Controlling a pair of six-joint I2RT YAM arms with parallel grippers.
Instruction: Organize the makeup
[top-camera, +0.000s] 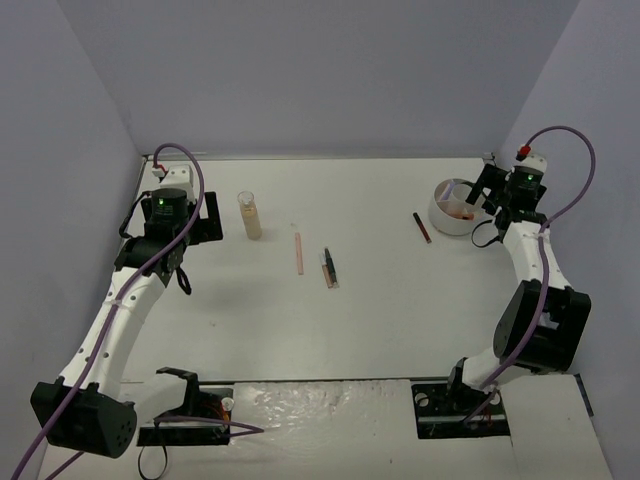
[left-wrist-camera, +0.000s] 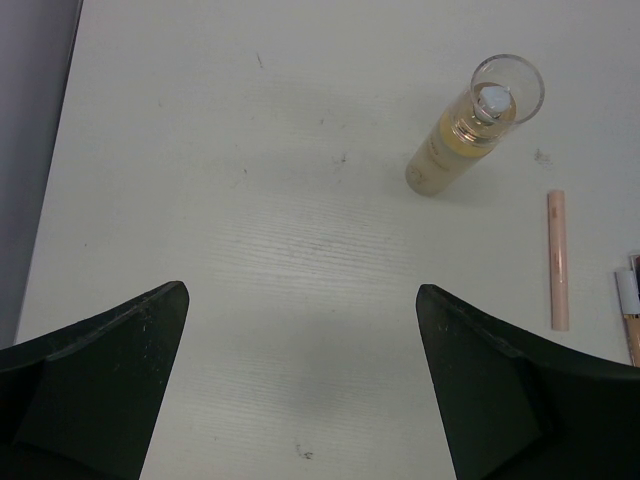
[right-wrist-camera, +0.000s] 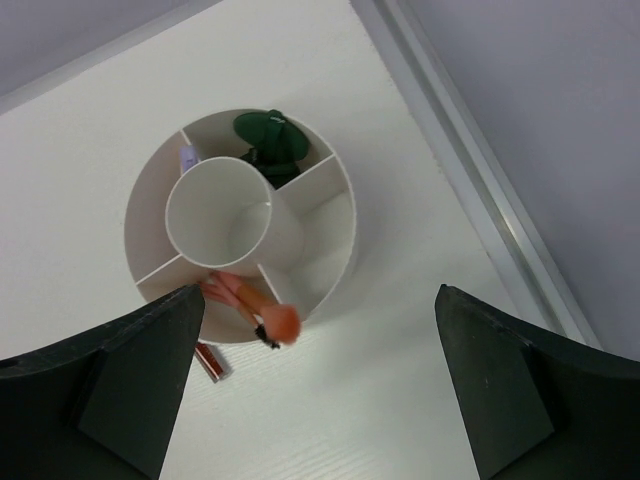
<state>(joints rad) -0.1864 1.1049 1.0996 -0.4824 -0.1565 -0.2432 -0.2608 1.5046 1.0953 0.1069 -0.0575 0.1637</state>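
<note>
Nearest me on the table (top-camera: 400, 320), centre frame in the top view, lies a black pencil (top-camera: 329, 268) with a peach one touching it. Both run near to far, the far ends leaning slightly left. Just beyond lies a pink stick (top-camera: 298, 252), almost straight up the frame. A dark red stick (top-camera: 422, 227) lies right of centre, slanting from upper left to lower right. All look light, stiff and smooth, so they would likely roll. I'd pinch each mid-length, across its long axis.

Farther back, upper left, a clear bottle (top-camera: 250, 215) of beige liquid stands upright, cap up. It looks hard, slick and easy to tip, so I'd take it around the body. The left end effector (left-wrist-camera: 300, 330) hangs beside it, spread wide and holding nothing.

Farthest, at upper right, the right end effector (right-wrist-camera: 318, 300) hovers over the white divided bowl (right-wrist-camera: 140, 200), also spread and empty. The bowl's compartments hold a green item (right-wrist-camera: 268, 140) and pink sticks leaning out over the rim.
</note>
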